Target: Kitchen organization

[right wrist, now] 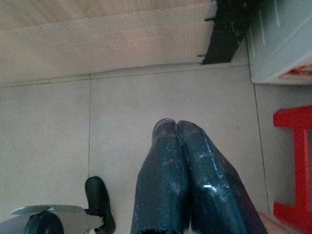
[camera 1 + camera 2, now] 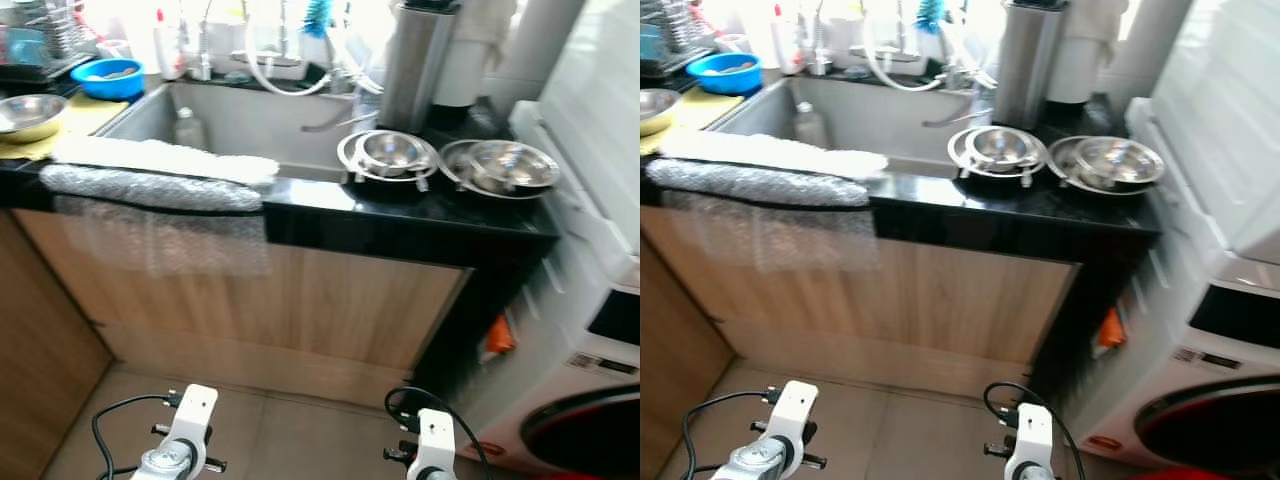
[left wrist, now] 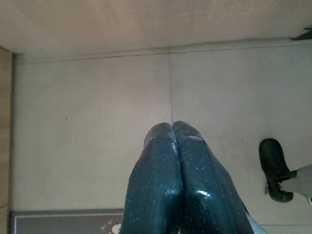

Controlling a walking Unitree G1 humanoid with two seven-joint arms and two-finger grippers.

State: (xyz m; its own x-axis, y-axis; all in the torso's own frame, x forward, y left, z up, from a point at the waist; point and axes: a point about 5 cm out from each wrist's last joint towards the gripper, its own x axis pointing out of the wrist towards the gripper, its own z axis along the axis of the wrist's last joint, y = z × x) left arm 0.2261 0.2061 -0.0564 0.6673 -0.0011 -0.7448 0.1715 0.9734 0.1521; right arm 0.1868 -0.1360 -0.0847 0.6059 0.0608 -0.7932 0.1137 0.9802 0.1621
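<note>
The robot stands a little back from a black stone counter (image 2: 400,225) with a pale wood front, looking down on it. Both arms hang low by the tiled floor (image 3: 97,122), moving. The left gripper (image 3: 173,131) points at the floor with its two black fingers pressed together, clenched on nothing; the right gripper (image 1: 175,127) hangs the same way, fingers closed and empty, near a red plastic stool (image 1: 292,161).

The things to be organized sit on the counter, well apart from either gripper. To the right of the steel sink (image 2: 250,125) stand two nests of round stainless-steel bowls: one stack (image 2: 390,153) just beside the sink's edge and a second stack (image 2: 505,165) beside it toward the counter's right end. Behind them rises a tall brushed-steel cylinder (image 2: 418,65). Stacking saves room on this narrow stretch, probably why they nest there.

A white towel (image 2: 165,158) lies along the sink's front rim with a sheet of clear bubble wrap (image 2: 150,190) draped over the counter edge below it, likely padding or drying space. At the far left are another steel bowl (image 2: 30,115) on a yellow mat and a blue plastic bowl (image 2: 108,77) further back. A small clear bottle (image 2: 188,128) stands inside the sink. A white washing machine (image 2: 590,350) fills the right side.

No handling appears begun; the robot likely needs to step closer and raise an arm.
</note>
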